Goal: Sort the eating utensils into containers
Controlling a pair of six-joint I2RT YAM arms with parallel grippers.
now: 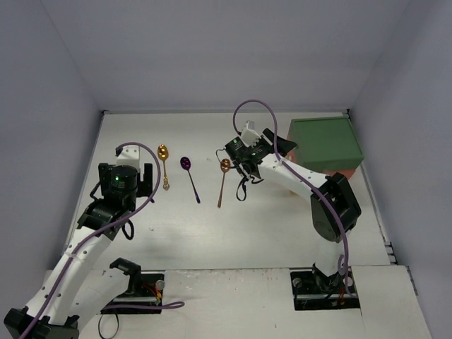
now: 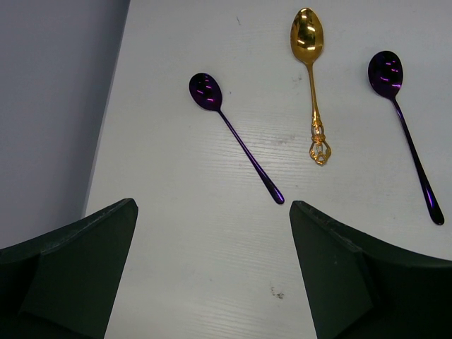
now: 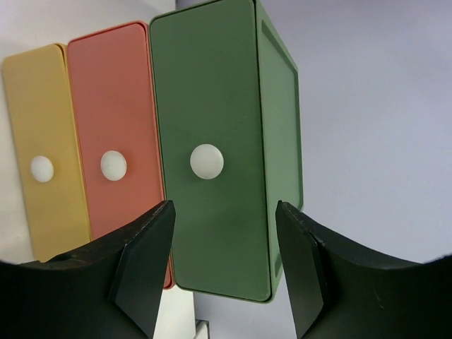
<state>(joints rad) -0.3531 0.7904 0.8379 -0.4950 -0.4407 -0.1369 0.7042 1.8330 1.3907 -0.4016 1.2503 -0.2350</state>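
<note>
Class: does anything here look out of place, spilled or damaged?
Nothing spilled or damaged. Two purple spoons, a gold spoon and a copper spoon lie scattered on the table; the three drawers look shut.

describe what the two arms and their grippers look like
Both arms are white tubular links with black joint housings: left arm, right arm. A purple cable loops along each. Small green lights glow near the wrists. The left gripper and right gripper have dark wedge-shaped fingers.

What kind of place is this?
Probably a robot lab booth, not a kitchen: bare grey walls box in a white table, a left arm and right arm are mounted on it, with spoons and drawers laid out.
</note>
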